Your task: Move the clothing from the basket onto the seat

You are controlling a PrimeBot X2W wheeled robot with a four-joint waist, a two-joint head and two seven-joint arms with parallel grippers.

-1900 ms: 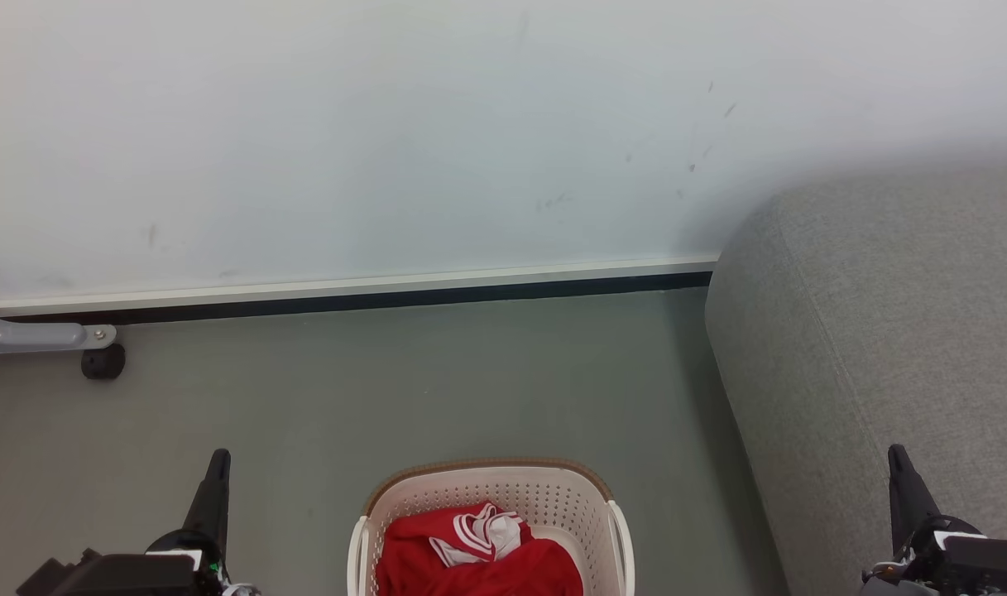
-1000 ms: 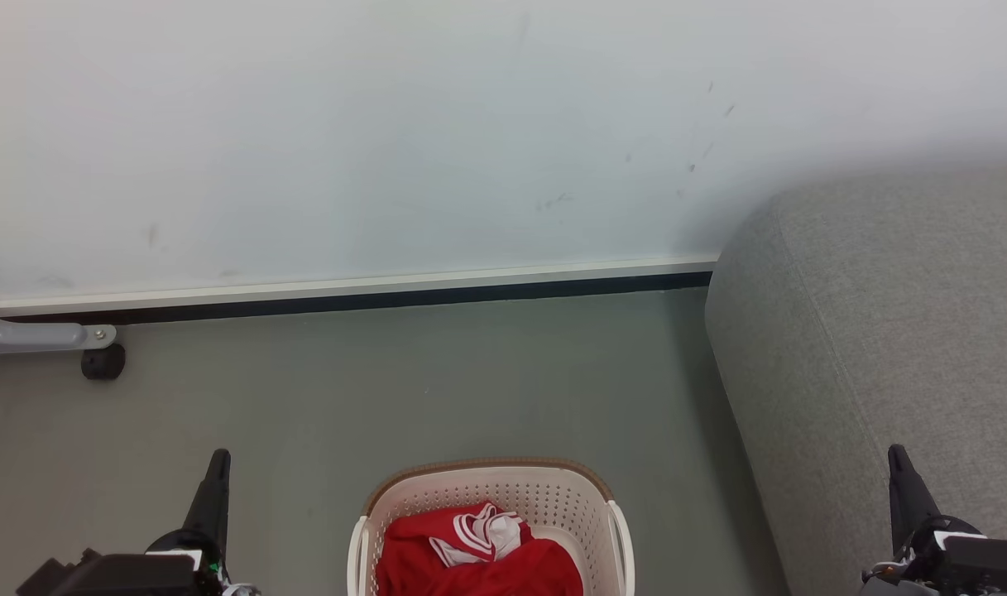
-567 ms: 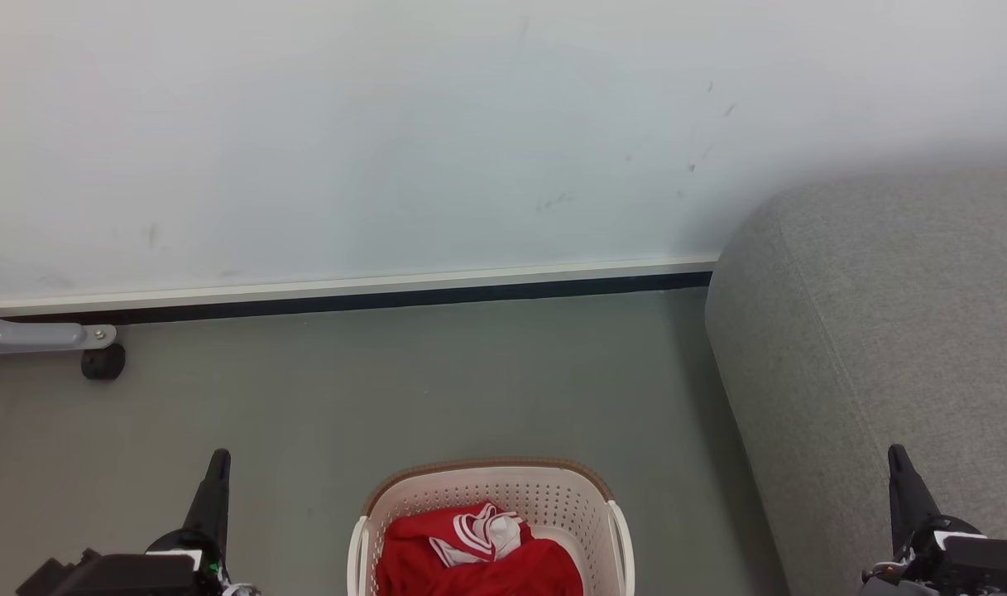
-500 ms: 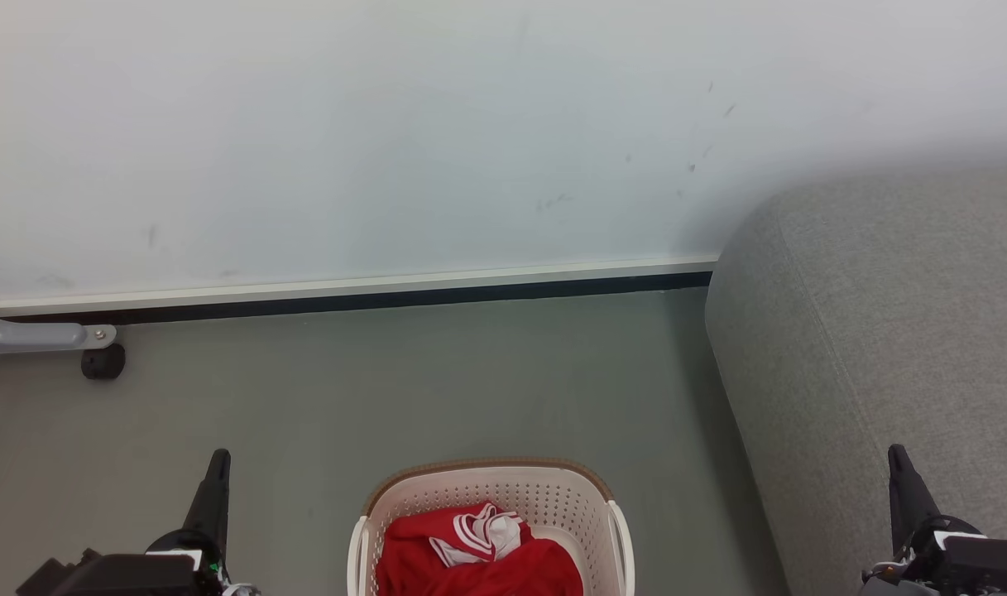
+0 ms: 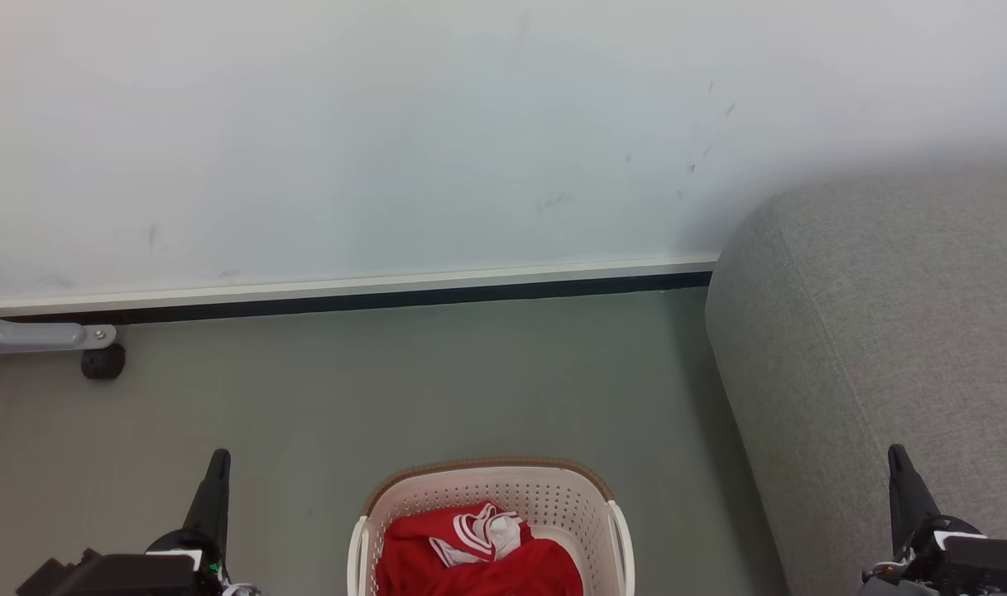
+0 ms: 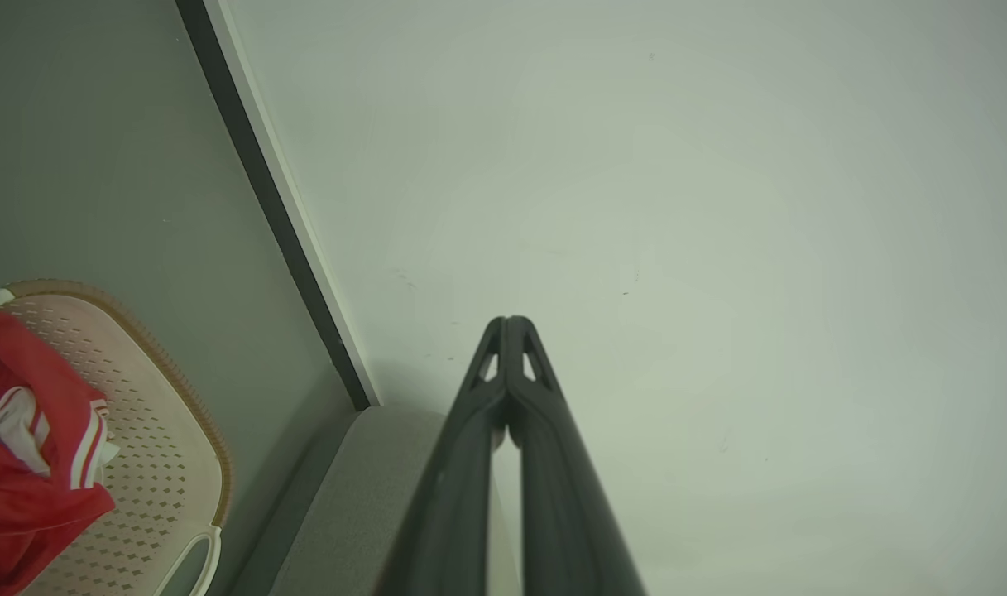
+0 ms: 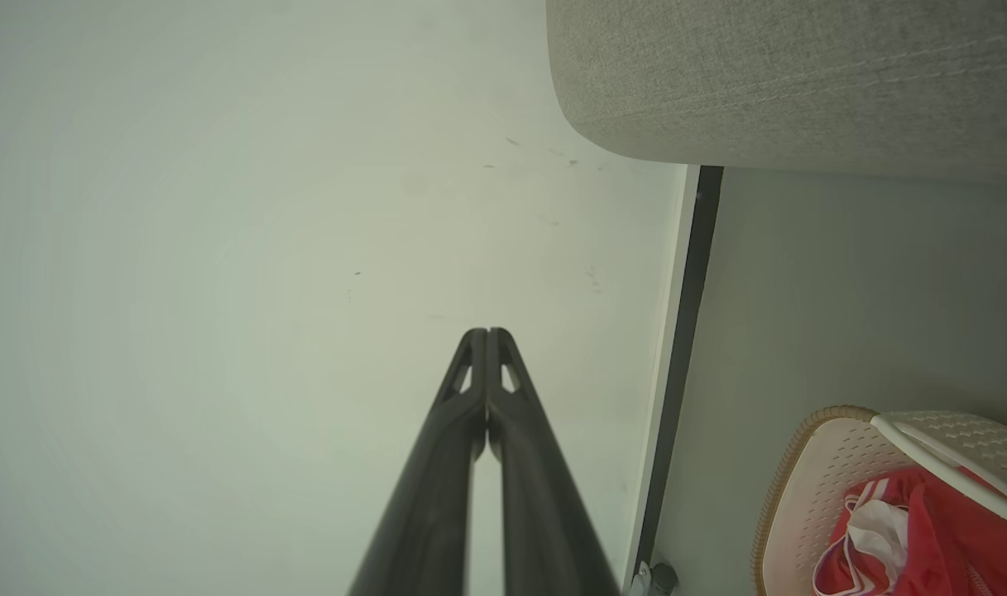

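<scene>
Grey floor (image 5: 470,381) below a pale wall (image 5: 387,141) lies around the left gripper. The left gripper (image 6: 510,324) and right gripper (image 7: 487,334) each have their fingers pressed together at the tips, one low on either side of the single basket (image 5: 486,465). Inside it lies the clothing (image 5: 470,563), a red heap with white trim; how many pieces it holds cannot be told. One grey seat (image 5: 884,331) stands to the basket's right.

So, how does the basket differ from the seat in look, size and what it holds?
The basket is cream-white perforated plastic with a brown rim; the seat is grey fabric. The basket is far smaller than the seat. The basket holds the red clothing; none lies yet on the visible part of the seat. Both have rounded corners.
</scene>
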